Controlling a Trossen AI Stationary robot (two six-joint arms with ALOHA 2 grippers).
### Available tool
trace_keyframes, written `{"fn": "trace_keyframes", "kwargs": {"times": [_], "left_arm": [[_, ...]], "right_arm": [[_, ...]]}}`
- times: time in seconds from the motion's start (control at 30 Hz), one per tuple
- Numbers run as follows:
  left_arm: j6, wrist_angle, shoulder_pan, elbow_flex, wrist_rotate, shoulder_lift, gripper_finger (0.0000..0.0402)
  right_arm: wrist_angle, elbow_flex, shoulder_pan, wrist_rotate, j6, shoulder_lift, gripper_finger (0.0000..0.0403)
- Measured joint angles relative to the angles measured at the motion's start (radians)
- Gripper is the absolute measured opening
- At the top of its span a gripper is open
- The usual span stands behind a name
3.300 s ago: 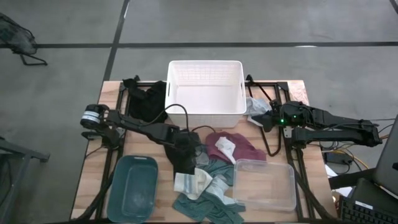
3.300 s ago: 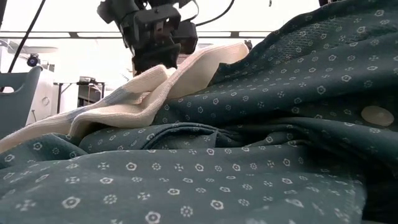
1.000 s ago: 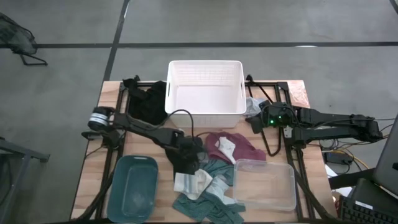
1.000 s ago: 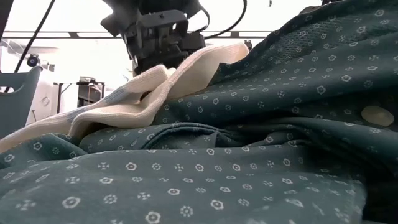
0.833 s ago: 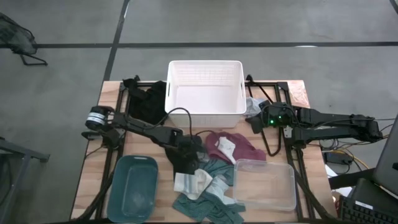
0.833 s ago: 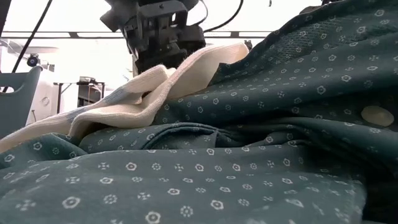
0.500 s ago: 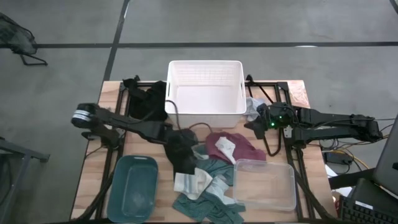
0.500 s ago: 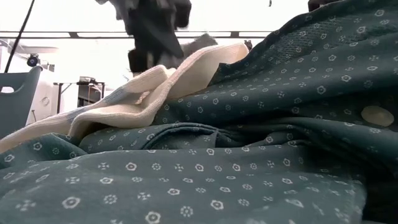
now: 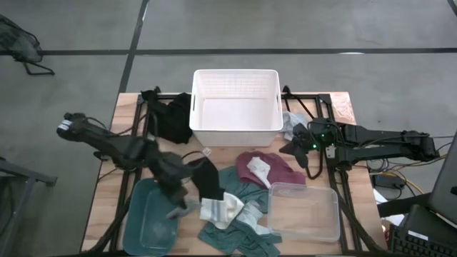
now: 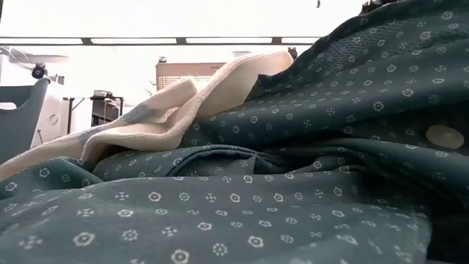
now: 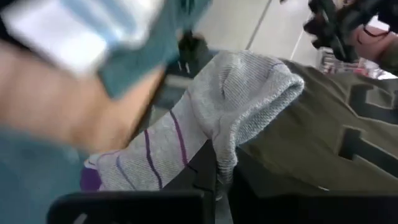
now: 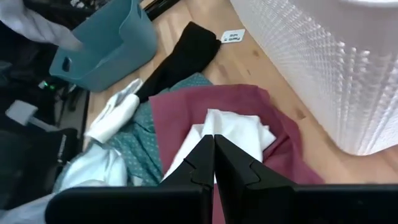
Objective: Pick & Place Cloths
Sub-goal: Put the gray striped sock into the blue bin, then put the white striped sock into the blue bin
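My left gripper (image 9: 176, 200) hangs blurred over the right rim of the teal bin (image 9: 146, 214), shut on a grey sock with purple stripes (image 11: 205, 130). My right gripper (image 9: 287, 149) is shut and touches nothing, beside the white basket's near right corner, just beyond the maroon cloth (image 9: 275, 171) with a white cloth (image 9: 258, 168) on it. A black cloth (image 9: 208, 180), a cream cloth (image 9: 221, 209) and a teal patterned cloth (image 9: 243, 227) lie in a pile on the table. The low view shows only the teal patterned cloth (image 10: 308, 183) and cream cloth (image 10: 168, 110), no gripper. My left gripper pinches the grey sock between its two fingers at a fold in its knit (image 11: 219, 163). The sock's rounded end (image 11: 261, 81) stands out beyond the fingers and the striped part (image 11: 143, 168) trails to one side. It is lifted clear of the pile.
The white basket (image 9: 235, 107) stands at the far middle, with a clear bin (image 9: 303, 212) near right. Another black cloth (image 9: 168, 118) lies left of the basket and a white-grey cloth (image 9: 293, 123) right of it. A small tag (image 9: 206, 151) lies on bare wood.
My left gripper has swung from the middle of the cloth pile toward the table's left near side, ending over the teal bin, and has left the low view. The grey sock has come away with it, lifted clear. The black cloth it hovered over stays on the table.
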Motion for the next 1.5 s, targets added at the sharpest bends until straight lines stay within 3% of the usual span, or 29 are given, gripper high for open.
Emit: {"fn": "trace_keyframes", "kwargs": {"times": [0.13,0.3,0.73,1.13,1.23,1.43,1.5], "left_arm": [[-0.190,-0.178,-0.104,0.000,0.016,-0.025,0.0021],[-0.239,-0.388,-0.207,0.000,0.025,-0.007,0.0022],[-0.272,-0.378,-0.214,-0.087,0.015,0.082,0.0110],[-0.271,-0.369,-0.208,-0.094,0.064,0.078,0.0178],[-0.243,-0.305,-0.193,-0.076,-0.002,0.078,0.0184],[-0.116,-0.062,-0.107,-0.053,-0.350,0.077,0.0186],[-0.047,0.005,-0.067,-0.053,-0.408,0.087,0.0186]], "right_arm": [[0.004,0.000,0.000,0.027,-0.012,0.009,0.0009],[0.009,0.000,0.000,0.027,-0.041,0.016,0.0008],[0.050,0.000,0.000,0.028,-0.037,0.035,0.0009],[0.053,0.000,0.000,0.028,-0.007,0.071,0.0009],[0.057,0.000,0.000,0.028,-0.007,0.088,0.0009],[0.087,0.000,0.000,0.028,0.002,0.107,0.0008],[0.105,0.000,-0.001,0.028,0.008,0.107,0.0009]]}}
